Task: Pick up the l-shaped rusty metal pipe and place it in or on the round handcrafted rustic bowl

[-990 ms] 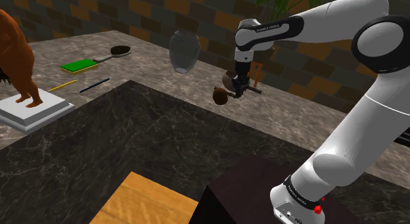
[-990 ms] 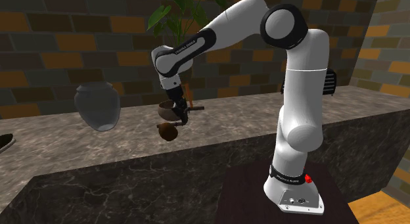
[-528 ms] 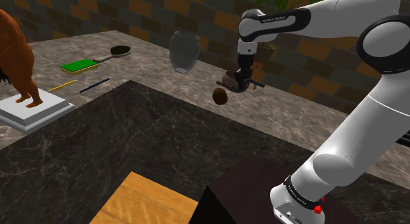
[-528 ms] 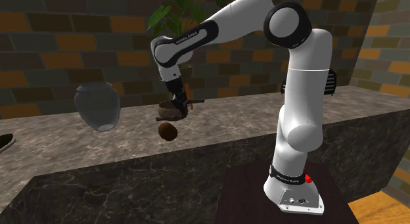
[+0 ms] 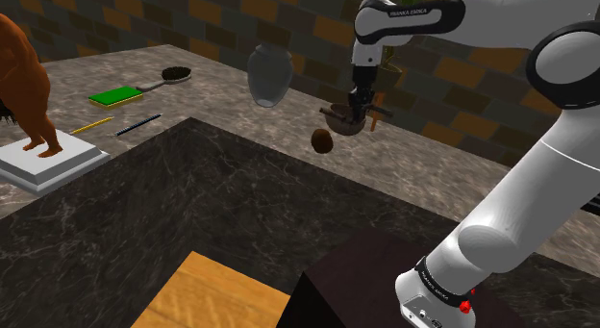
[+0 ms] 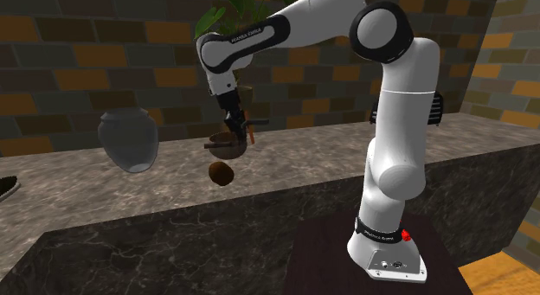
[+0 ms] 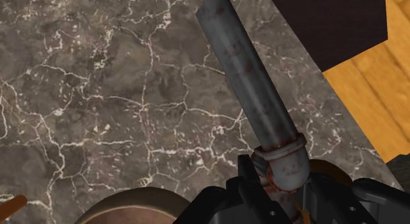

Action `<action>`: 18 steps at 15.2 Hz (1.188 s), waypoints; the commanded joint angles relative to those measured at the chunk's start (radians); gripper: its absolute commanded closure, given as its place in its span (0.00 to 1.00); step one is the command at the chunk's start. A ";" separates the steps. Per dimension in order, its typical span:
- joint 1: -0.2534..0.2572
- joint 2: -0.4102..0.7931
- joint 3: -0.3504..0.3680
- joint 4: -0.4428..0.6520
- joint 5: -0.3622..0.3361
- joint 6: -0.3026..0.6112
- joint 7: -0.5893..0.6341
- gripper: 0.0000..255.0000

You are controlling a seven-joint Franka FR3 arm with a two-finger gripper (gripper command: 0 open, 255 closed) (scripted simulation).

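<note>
Fingers point(image 7: 248, 184) are clamped narrow on the pipe point(image 7: 251, 85) at its elbow, holding it. It is a grey tube with rust staining round the collar. The long leg sticks out ahead of the hand, roughly level. The pipe is up in the air, clear of the bench point(image 5: 216, 103) and resting on nothing. The bowl point(image 5: 342, 124), brown and round, sits on the bench under or just beside the hand; I cannot tell which. In the wrist view a curved tan rim, likely the bowl's, shows close by the fingers and off to one side of the pipe, so I judge the elbow is not centred over it. Step in hand: carry and place. To do it well, bring the elbow over the bowl's middle and come down slowly. Let go only when the pipe touches or nearly touches the rim, since the long leg will probably overhang and could tip the bowl or roll off. A small brown lump point(image 5: 322, 140) lies just beside the bowl, toward the bench's edge; keep the pipe off it. A grey vase point(image 5: 268, 74) stands near on the shoulder view's left, likely safe on a straight descent.
</note>
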 commanded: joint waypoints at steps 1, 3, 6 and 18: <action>0.000 -0.005 0.000 0.019 -0.001 -0.024 -0.001 1.00; 0.000 -0.007 0.000 0.044 -0.001 -0.051 -0.002 1.00; 0.000 -0.008 0.000 0.083 -0.001 -0.091 -0.004 1.00; -0.071 0.253 -0.050 0.475 0.009 -0.217 -0.134 1.00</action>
